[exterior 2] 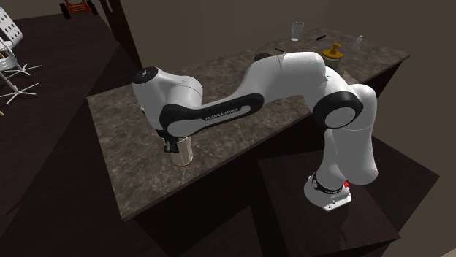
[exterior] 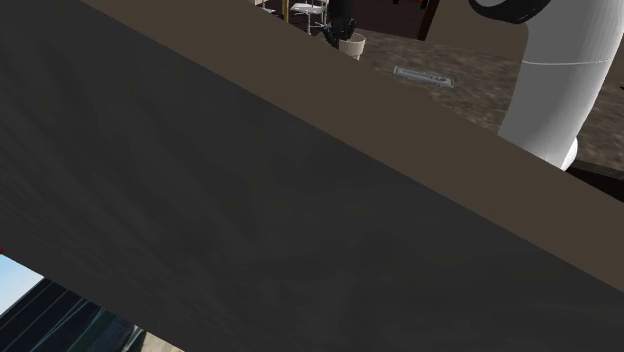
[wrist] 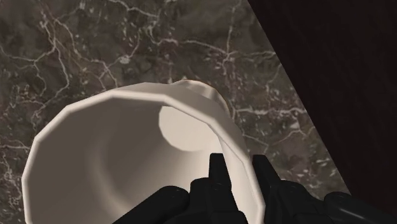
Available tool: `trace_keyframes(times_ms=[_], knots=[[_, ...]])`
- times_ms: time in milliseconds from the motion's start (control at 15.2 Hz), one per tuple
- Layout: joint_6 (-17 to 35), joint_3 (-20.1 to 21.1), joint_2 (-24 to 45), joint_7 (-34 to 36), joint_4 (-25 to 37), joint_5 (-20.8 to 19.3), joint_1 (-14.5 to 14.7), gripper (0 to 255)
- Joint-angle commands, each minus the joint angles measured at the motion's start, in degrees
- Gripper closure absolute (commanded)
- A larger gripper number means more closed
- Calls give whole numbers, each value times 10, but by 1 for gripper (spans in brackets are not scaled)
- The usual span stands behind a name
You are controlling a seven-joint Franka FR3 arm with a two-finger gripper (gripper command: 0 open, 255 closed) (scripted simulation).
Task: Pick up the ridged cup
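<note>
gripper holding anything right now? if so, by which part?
The gripper clasps the cream cup by its wall at the rim, one finger inside, one outside. The cup looks to rest on the dark veined counter.

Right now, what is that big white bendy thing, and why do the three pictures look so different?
It is a robot arm, a machine that picks things up. One picture is taken from farther off and shows the whole arm bending over a dark marbled counter. Another is taken from beside the arm, with a big dark slab in front. The third comes from a camera on its hand. A cream cup stands on the counter, and the two black fingers pinch its rim, one inside, one outside. At the counter's far end stand a glass and a small yellow thing.
</note>
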Motion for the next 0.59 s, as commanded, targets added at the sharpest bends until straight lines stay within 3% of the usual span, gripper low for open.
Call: trace_keyframes(times_ms=[0,528], knots=[[0,0,0,0,-1,0,0,255],[-39,0,1,-4,40,1,0,255]])
